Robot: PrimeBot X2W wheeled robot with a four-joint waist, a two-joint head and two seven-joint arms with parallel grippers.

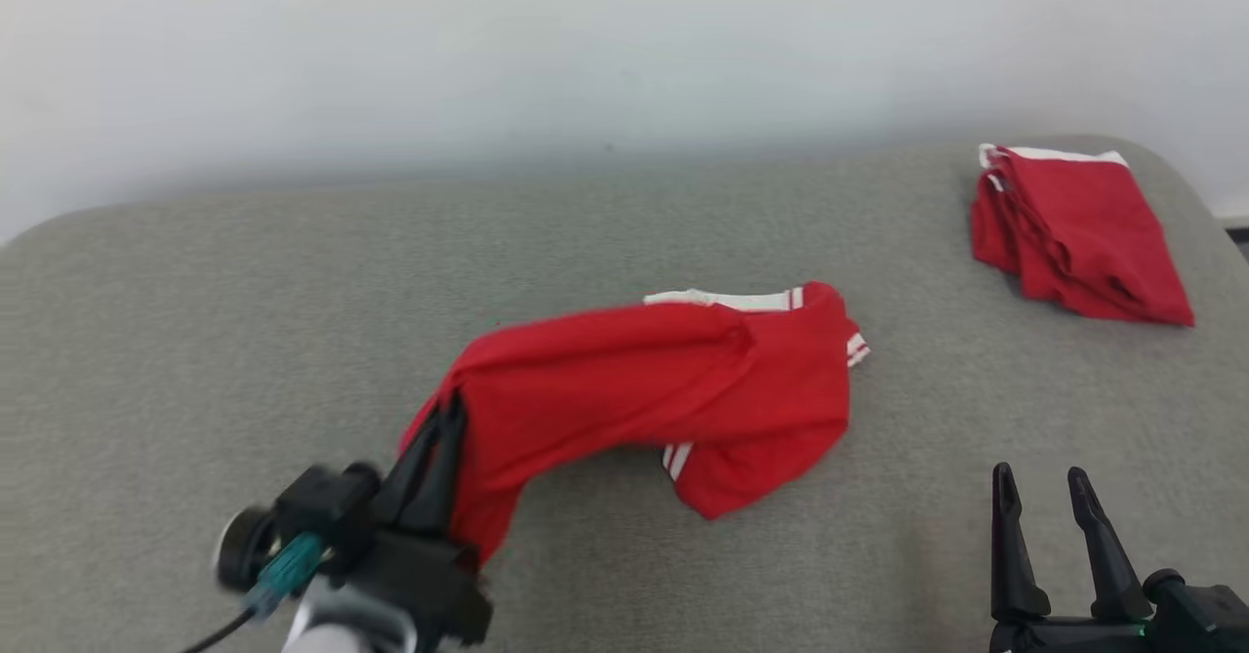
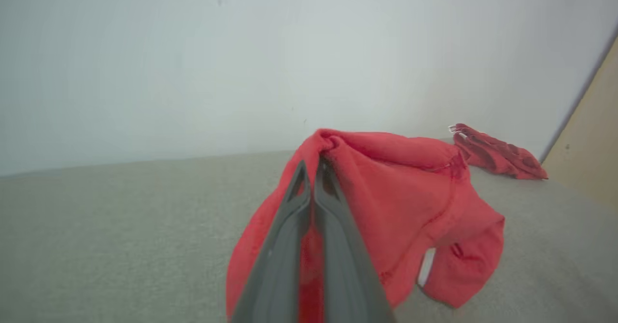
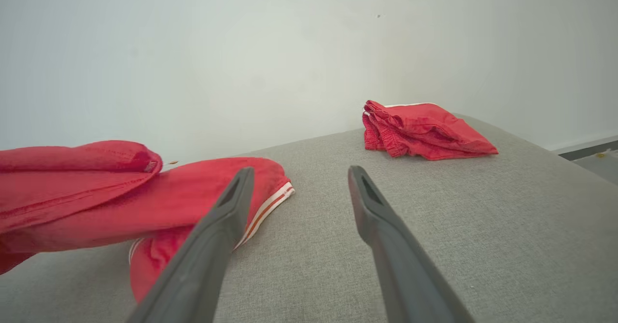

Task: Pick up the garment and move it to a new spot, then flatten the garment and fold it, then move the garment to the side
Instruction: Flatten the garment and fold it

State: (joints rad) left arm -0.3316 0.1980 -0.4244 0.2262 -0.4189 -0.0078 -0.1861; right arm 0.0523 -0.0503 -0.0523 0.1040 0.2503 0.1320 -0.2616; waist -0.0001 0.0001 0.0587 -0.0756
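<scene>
Grey cushion (image 1: pixel 195 341): red garment (image 1: pixel 683 380), near-left end pinched tight in left gripper (image 1: pixel 451 411); right gripper (image 1: pixel 1039 477) spread wide, empty. Step: pickup. Next, likely: let go, leave it spread on the cushion.

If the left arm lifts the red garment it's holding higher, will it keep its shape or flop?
Probably floppy: the red garment sags from the shut left gripper to the grey surface. Likely light: one pinched edge carries it. Its far end, resting there, would probably drag.
</scene>
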